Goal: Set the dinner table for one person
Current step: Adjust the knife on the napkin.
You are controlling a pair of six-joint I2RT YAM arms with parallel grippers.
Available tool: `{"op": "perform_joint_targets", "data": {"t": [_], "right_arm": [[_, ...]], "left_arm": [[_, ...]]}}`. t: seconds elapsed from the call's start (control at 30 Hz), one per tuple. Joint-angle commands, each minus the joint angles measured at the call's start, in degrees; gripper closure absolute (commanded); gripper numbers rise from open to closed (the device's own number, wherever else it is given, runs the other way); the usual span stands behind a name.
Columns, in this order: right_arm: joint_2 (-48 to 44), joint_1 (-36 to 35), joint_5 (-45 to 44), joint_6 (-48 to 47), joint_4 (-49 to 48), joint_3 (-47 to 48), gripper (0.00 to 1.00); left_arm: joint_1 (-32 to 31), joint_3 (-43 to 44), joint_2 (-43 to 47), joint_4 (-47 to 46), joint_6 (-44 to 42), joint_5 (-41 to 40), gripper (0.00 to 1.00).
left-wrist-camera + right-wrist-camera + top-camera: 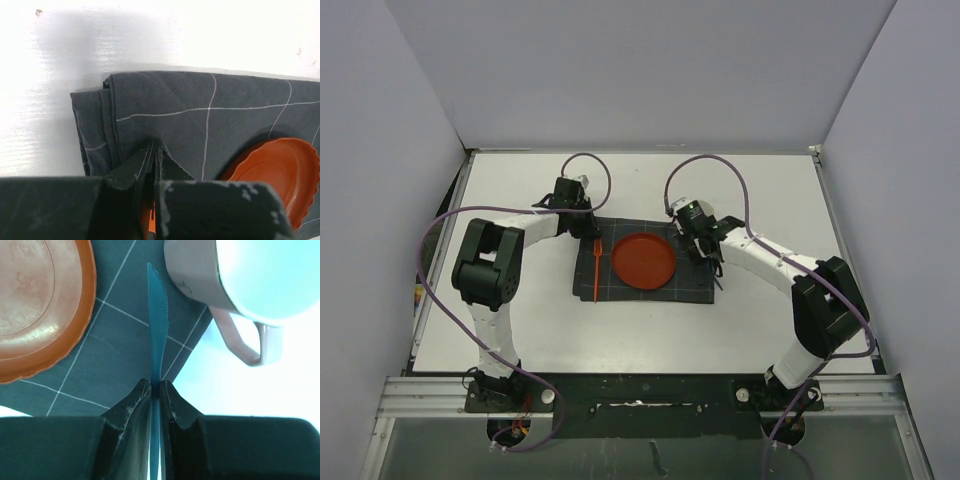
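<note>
On the flat white dinner table (620,340), the right gripper (155,386) pinched a thin serrated blue knife (157,315) over the grid-lined cloth mat (115,355), beside a scalloped orange plate (45,305); the left gripper (156,147) was clenched shut

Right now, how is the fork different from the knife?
The fork is orange; the knife is blue. The fork lies left of the plate, the knife right of it. The right gripper pinches the knife, not the fork. Both sit over the dark mat.
</note>
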State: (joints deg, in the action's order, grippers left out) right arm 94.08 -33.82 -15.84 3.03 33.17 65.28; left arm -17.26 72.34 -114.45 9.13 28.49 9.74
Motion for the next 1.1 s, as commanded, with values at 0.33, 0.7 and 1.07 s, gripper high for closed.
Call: {"op": "perform_joint_targets", "data": {"t": [0.33, 0.7, 1.07], "right_arm": [[5.1, -14.1, -6.4, 26.6, 7.3, 4.6, 1.0], [2.6, -13.0, -21.5, 42.5, 6.2, -0.5, 1.0], [4.9, -9.5, -25.1, 45.3, 2.7, -0.5, 1.0]], "left_arm": [[0.3, -2.6, 5.4, -2.4, -0.5, 1.4, 1.0], [0.2, -5.3, 8.4, -3.1, 0.2, 2.3, 1.0], [0.1, -5.8, 9.5, -2.3, -0.4, 2.6, 1.0]]}}
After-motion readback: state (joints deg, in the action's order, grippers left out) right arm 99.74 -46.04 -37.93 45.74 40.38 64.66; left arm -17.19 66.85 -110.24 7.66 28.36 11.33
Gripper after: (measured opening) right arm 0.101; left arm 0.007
